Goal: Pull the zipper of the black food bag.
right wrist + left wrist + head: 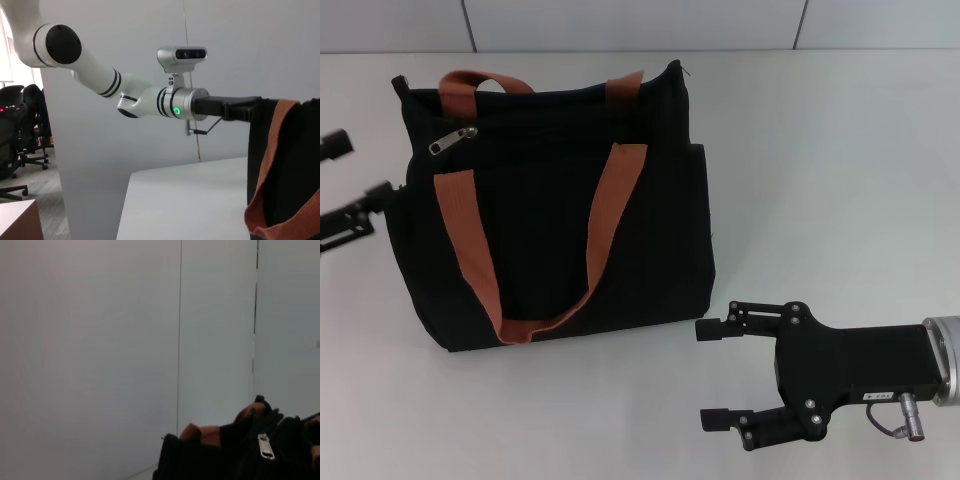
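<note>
The black food bag [555, 200] lies on the white table [820, 150] with two rust-orange handle straps [470, 250] across its face. The zipper [452, 141], a small silver slider with a pull tab, sits near the bag's upper left corner. It also shows in the left wrist view [265, 446]. My left gripper [368, 167] is open and empty just left of the bag, beside the zipper end, not touching it. My right gripper [702, 373] is open and empty in front of the bag's lower right corner. The right wrist view shows the bag's side [295, 165].
A wall with panel seams [470, 25] runs behind the table. Bare table lies to the right of the bag and in front of it. The right wrist view shows my left arm [150, 97] reaching to the bag, and office chairs [20, 130] beyond the table.
</note>
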`<state>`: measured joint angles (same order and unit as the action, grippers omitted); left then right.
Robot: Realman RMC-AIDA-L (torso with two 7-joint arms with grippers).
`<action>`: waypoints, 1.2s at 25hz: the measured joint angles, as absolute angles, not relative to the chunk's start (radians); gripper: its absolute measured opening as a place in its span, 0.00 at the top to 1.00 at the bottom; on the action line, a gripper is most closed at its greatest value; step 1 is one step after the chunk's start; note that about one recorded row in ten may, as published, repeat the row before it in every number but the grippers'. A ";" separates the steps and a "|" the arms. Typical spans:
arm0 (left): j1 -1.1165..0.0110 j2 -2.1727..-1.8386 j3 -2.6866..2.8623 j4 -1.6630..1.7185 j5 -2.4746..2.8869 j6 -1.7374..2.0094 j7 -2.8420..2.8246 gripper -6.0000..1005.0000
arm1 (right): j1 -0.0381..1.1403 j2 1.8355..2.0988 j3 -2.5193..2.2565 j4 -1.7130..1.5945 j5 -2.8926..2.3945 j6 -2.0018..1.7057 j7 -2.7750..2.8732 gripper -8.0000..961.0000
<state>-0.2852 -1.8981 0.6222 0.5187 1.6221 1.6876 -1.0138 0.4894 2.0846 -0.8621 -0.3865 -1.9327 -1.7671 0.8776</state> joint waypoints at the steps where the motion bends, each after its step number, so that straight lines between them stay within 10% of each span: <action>1: -0.285 -1.898 0.622 0.519 1.622 1.688 -1.014 0.25 | 0.489 2.085 -0.862 -0.387 -1.933 -1.767 0.878 0.15; 24: -0.373 -1.952 0.674 0.529 1.738 1.541 -0.945 0.27 | 0.490 2.084 -0.822 -0.387 -1.921 -1.820 0.900 0.15; 30: -0.370 -1.953 0.668 0.529 1.735 1.550 -0.945 0.50 | 0.493 2.085 -0.819 -0.387 -1.916 -1.819 0.902 0.15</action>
